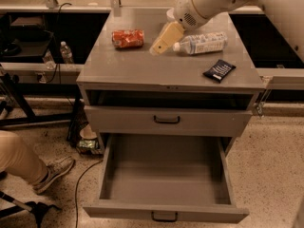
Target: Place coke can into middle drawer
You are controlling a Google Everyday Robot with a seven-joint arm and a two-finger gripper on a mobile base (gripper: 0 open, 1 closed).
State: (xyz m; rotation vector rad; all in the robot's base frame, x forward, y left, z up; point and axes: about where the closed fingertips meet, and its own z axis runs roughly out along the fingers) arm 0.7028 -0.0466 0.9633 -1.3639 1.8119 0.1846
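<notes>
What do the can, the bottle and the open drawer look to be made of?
The can: probably thin metal, red-orange printed skin, dented. The bottle: clear plastic, see-through, white cap. The open drawer: likely painted sheet metal, flat matte grey. The gripper hovers over the cabinet top between can and bottle.

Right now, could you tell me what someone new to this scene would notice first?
The white arm comes in from the upper right, and its gripper hangs over the cabinet top, between the dented coke can lying on its side and a clear plastic bottle. Below, the middle drawer stands pulled out wide at the cabinet's foot.
</notes>
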